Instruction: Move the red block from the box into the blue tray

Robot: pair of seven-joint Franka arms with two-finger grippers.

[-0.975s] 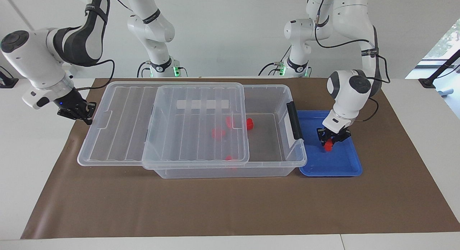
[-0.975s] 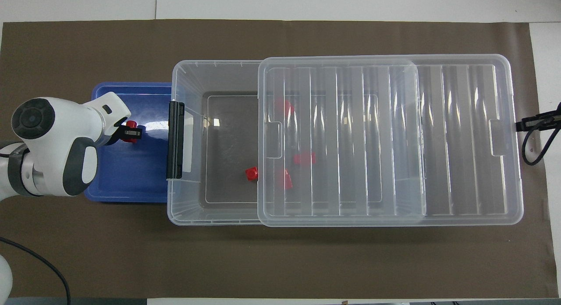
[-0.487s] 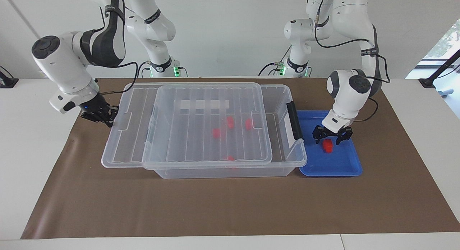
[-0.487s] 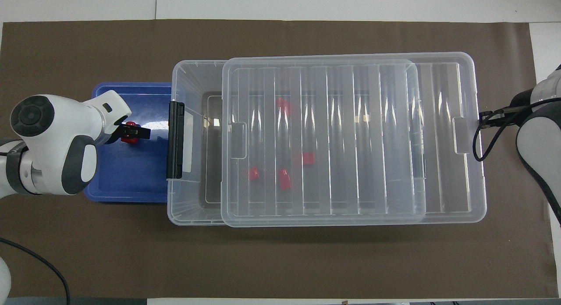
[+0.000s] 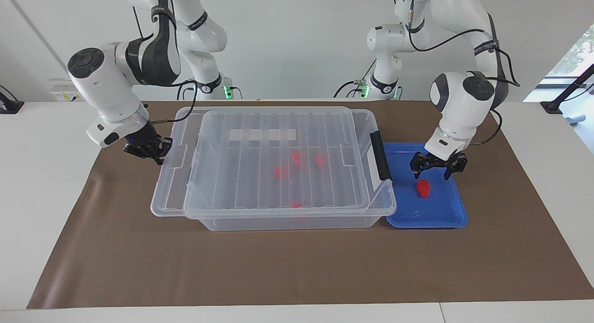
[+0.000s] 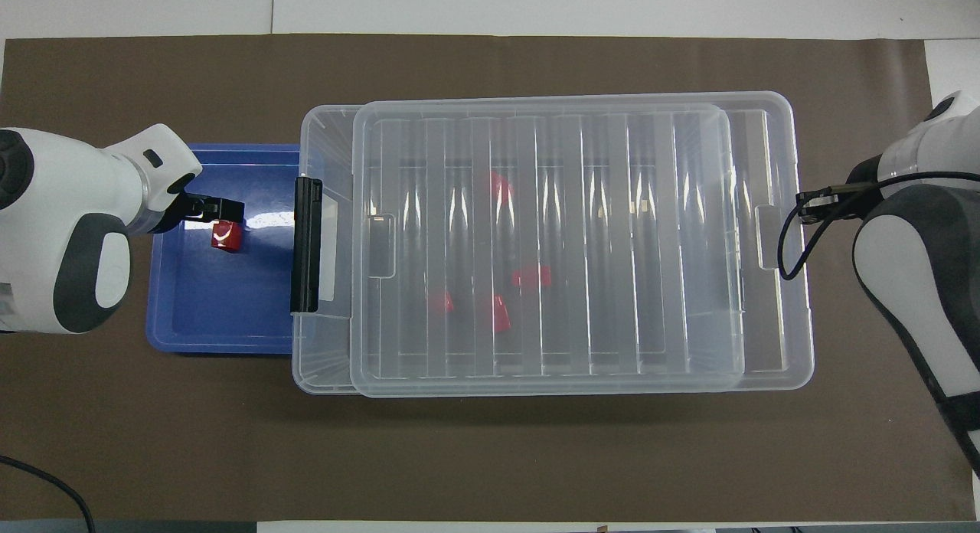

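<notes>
Block (image 5: 422, 188) in tray (image 5: 445, 218) beside box (image 5: 297, 221), lid (image 5: 260, 165) on box.

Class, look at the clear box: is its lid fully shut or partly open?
Partly open. The lid covers most of the box, but a strip by the black latch is uncovered, and the lid overhangs the other end.

facing high, overhead steep, sharing table (image 5: 297, 267)

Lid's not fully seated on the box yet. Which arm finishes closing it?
Right, likely. The right gripper, shut, is at the lid's end tab. The left gripper is open over the blue tray, above the red block.
</notes>
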